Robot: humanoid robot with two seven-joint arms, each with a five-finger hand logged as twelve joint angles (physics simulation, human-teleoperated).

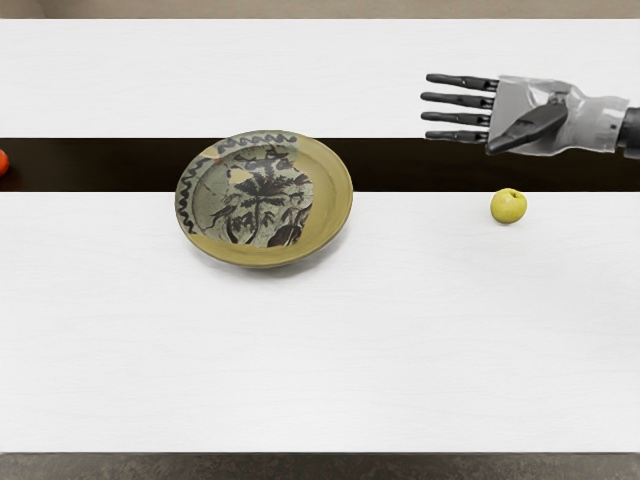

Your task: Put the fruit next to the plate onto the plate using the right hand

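Note:
A small yellow-green fruit point(508, 205) lies on the white table to the right of the plate. The plate point(330, 215) is olive-rimmed with a dark plant drawing in its middle and sits left of centre; nothing lies on it. My right hand point(440, 107) reaches in from the right edge, hovering above and behind the fruit. Its dark fingers point(458, 99) are stretched out flat toward the left and hold nothing. The left arm does not show.
A red-orange object point(2, 162) peeks in at the left edge, in the dark gap point(100, 165) between the two white table surfaces. White tabletop point(320, 350) extends wide in front of the plate and fruit.

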